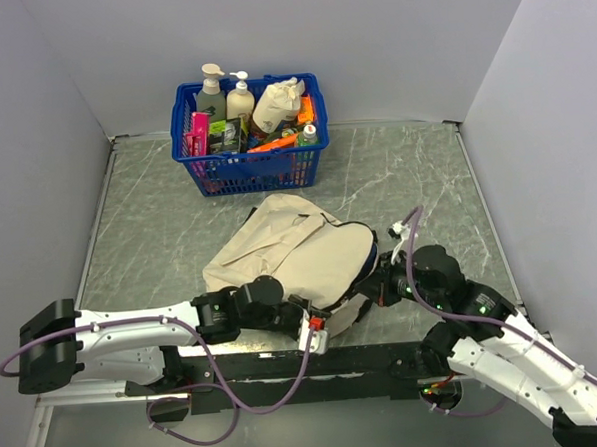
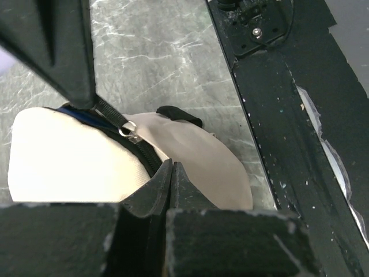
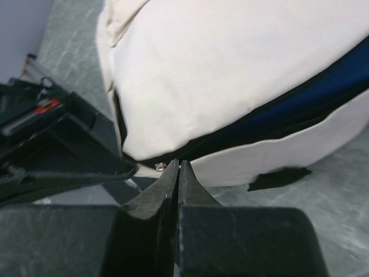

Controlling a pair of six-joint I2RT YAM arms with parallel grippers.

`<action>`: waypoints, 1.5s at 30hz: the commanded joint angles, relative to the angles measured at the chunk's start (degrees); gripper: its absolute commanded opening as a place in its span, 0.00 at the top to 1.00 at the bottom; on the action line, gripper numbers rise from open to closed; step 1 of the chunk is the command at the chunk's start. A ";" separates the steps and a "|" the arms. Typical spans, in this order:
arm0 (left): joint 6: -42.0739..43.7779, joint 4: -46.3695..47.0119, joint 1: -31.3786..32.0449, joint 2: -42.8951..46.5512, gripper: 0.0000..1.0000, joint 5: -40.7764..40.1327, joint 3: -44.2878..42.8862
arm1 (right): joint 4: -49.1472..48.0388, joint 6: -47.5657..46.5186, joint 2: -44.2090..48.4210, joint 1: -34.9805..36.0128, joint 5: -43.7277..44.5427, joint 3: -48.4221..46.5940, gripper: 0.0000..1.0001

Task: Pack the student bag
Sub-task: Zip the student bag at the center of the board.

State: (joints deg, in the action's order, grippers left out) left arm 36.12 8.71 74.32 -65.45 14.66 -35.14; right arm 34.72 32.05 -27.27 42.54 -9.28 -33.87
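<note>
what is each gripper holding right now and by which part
The left gripper pinches the student bag at its edge by the zipper; the right gripper appears to pinch the zipper pull.

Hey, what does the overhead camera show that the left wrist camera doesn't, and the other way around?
Only the top external view shows the blue basket holding bottles at the back, plus the whole left arm and right arm. Only the left wrist view shows the zipper pull with its metal ring, and the left gripper with its tips pressed together at the bag's edge. Both show the beige student bag, the marbled table and the black rail along its near edge.
</note>
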 commanded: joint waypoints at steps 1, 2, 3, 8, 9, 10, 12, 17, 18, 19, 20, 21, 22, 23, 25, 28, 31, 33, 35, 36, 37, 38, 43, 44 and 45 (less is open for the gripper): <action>2.37 -10.54 0.29 -0.29 0.99 5.47 -4.15 | 0.52 -2.70 -4.89 -0.36 13.84 -7.35 1.00; 2.81 -12.64 0.21 -0.20 0.99 5.82 -4.59 | 0.61 -3.13 -5.68 -0.44 14.89 -8.83 1.00; 3.95 -14.23 0.12 -0.20 0.99 6.35 -5.37 | 1.13 -3.66 -7.17 -0.27 17.08 -9.72 1.00; 5.27 -21.00 -1.98 0.67 0.99 9.33 -6.52 | 2.80 -6.56 -11.57 -0.44 22.63 -15.34 1.00; 6.41 -22.93 -2.43 0.94 0.99 10.73 -6.53 | 3.07 -7.52 -12.36 -0.44 23.33 -15.96 1.00; 6.86 -23.64 -2.87 1.37 0.99 11.18 -6.35 | 2.99 -7.79 -13.07 -0.44 24.73 -17.10 1.00; 7.56 -24.70 -3.66 1.82 0.99 12.50 -5.82 | 2.11 -9.29 -15.00 -0.62 25.36 -18.07 1.00; 12.11 -28.82 -4.28 2.87 0.99 15.05 -5.38 | -0.17 -12.62 -18.95 -1.15 28.69 -20.80 1.00; 13.44 -30.93 -4.36 2.96 0.99 15.75 -5.21 | -1.57 -13.24 -19.66 -1.50 29.14 -20.89 1.00; 14.50 -32.25 -4.45 3.22 0.99 15.93 -5.12 | -1.85 -13.94 -20.54 -2.80 29.40 -21.32 1.00; 15.90 -33.22 -4.54 3.40 0.99 16.10 -5.03 | -1.59 -14.38 -22.55 -3.43 30.80 -21.85 1.00; 16.43 -34.19 -4.71 3.57 0.99 16.37 -5.03 | -1.41 -14.82 -23.52 -4.22 31.42 -22.38 1.00; 16.88 -36.20 -5.24 3.84 0.99 16.98 -5.12 | -2.02 -15.09 -24.49 -4.75 32.12 -22.90 1.00; 17.66 -37.00 -5.50 3.93 0.99 17.25 -5.12 | -2.63 -15.96 -25.98 -5.80 33.26 -23.08 1.00; 18.63 -38.94 -6.64 4.45 0.99 18.12 -4.77 | -4.31 -16.41 -27.39 -7.12 35.11 -23.61 1.00; 19.77 -41.74 -7.96 5.07 0.99 19.18 -3.89 | -6.24 -16.59 -29.77 -11.42 37.39 -24.58 1.00; 23.64 -45.26 -8.58 5.68 0.99 19.88 -3.45 | -6.85 -16.23 -30.83 -16.26 38.89 -25.28 1.00; 26.89 -48.42 -8.76 5.95 0.99 20.15 -3.01 | -8.96 -17.11 -30.92 -18.19 39.34 -24.76 1.00; 30.91 -51.41 -8.93 5.95 0.99 19.45 -2.57 | -10.80 -17.81 -30.92 -18.90 38.64 -24.32 1.00; 31.72 -51.60 -9.02 6.12 0.99 18.92 -2.31 | -11.60 -18.16 -30.66 -18.99 38.20 -23.53 1.00; 31.56 -51.25 -9.28 6.21 0.99 18.48 -1.70 | -12.04 -18.25 -30.22 -19.08 35.58 -23.26 1.00; 29.47 -46.20 -9.63 6.47 0.99 17.35 -1.34 | -12.30 -18.25 -29.78 -19.08 33.30 -23.09 1.00; -3.60 -13.59 -12.10 6.92 0.99 6.46 -4.31 | -11.52 -14.05 -25.03 -17.06 20.98 -17.56 1.00; -6.82 -9.63 -12.10 6.05 0.99 4.26 -5.46 | -11.08 -13.43 -24.51 -16.36 20.10 -16.77 1.00; -9.81 -2.72 -12.10 5.51 0.99 -0.37 -6.86 | -9.95 -12.81 -23.46 -15.92 19.57 -15.37 1.00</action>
State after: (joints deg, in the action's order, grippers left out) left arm 46.72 -22.39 63.09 -59.83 25.15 -36.32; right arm 28.29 16.51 -55.46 24.60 16.34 -51.53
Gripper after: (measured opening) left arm 0.013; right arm 0.009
